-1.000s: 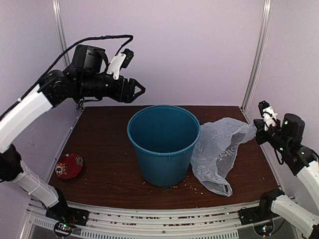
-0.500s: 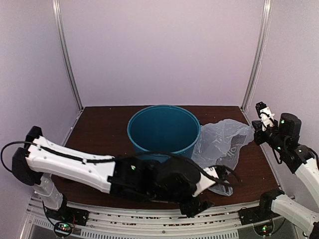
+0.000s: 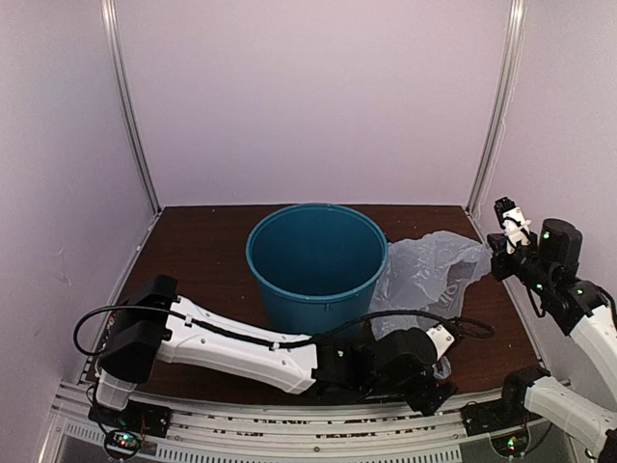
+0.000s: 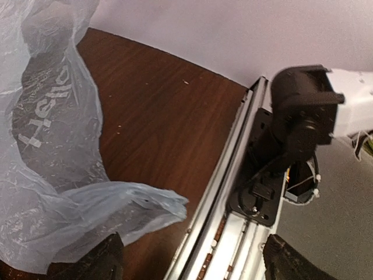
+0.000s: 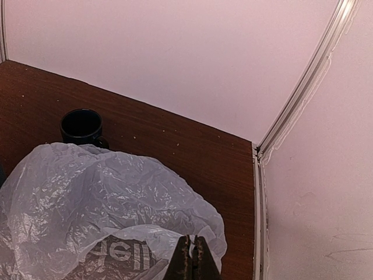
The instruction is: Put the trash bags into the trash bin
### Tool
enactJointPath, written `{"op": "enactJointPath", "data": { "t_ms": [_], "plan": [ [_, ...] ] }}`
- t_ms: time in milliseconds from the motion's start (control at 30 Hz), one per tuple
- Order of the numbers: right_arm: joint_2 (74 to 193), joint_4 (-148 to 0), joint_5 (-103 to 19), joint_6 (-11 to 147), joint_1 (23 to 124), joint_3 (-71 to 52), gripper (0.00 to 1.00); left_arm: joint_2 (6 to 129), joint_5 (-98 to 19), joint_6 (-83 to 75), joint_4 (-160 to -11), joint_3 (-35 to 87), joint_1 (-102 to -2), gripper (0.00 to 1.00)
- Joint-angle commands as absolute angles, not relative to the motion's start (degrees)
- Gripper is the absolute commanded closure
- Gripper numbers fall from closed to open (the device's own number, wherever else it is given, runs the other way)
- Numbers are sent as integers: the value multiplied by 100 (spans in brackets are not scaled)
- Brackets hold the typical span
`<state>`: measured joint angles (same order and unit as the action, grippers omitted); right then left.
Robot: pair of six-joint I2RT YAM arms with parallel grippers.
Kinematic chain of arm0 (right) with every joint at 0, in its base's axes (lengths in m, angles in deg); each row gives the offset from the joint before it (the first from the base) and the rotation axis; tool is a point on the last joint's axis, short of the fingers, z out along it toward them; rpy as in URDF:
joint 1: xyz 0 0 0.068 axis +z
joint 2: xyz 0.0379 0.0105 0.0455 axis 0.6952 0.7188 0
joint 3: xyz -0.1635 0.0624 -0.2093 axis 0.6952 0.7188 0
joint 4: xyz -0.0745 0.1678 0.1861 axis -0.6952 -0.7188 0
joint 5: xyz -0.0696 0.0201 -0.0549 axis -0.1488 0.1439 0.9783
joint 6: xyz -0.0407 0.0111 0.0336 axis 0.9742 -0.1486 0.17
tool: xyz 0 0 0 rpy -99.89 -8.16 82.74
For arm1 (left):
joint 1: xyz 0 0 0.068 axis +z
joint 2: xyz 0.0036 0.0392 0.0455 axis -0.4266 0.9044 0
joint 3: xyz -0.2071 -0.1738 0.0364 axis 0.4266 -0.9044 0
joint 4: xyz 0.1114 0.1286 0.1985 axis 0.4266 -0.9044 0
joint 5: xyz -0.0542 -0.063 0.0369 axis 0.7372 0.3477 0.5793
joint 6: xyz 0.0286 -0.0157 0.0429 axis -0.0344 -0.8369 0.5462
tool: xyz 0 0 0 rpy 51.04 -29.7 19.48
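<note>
Just before spread left tool (image 4: 189, 259), trash bag (image 4: 52, 134) corner; opposite edge pinched in right tool (image 5: 192, 256).

The left arm (image 3: 241, 352) lies low before the bin (image 3: 318, 289), whose mouth is unobstructed from above.

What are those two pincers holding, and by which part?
The right pincer pinches the trash bag by its right-hand edge; the left pincer is open, holding nothing.

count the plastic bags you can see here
1. The plastic bag lies on the table right of the bin, far end pinched by the right gripper, near corner before the open left gripper. Part of the bin's floor is hidden, so another could sit there.
</note>
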<state>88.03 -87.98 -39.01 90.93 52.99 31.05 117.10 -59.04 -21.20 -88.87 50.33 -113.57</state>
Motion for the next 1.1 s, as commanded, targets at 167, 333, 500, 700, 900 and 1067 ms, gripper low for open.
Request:
{"op": "enactJointPath", "data": {
  "t_ms": [167,333,500,700,900,1067],
  "plan": [
    [8708,-8653,-3924,9081,5257,3170,100,12112,-4906,-3187,-7519,5027,-10749,23],
    [8673,-8643,-3943,9091,5257,3177,100,12361,-4685,-3320,-7573,5318,-10734,33],
    [8654,-8635,-3969,9109,5265,3182,100,11876,-5142,-2918,-7850,4935,-10925,28],
    [8580,-8651,-3992,9118,5274,3183,100,11620,-4380,-2130,-7671,4253,-10998,32],
    [8571,-8659,-4020,9110,5274,3175,100,12212,-4142,-2056,-8018,4977,-11178,29],
    [8579,-8669,-4066,9109,5274,3175,100,12758,-4613,-2233,-8197,5695,-11066,24]
  ]
}}
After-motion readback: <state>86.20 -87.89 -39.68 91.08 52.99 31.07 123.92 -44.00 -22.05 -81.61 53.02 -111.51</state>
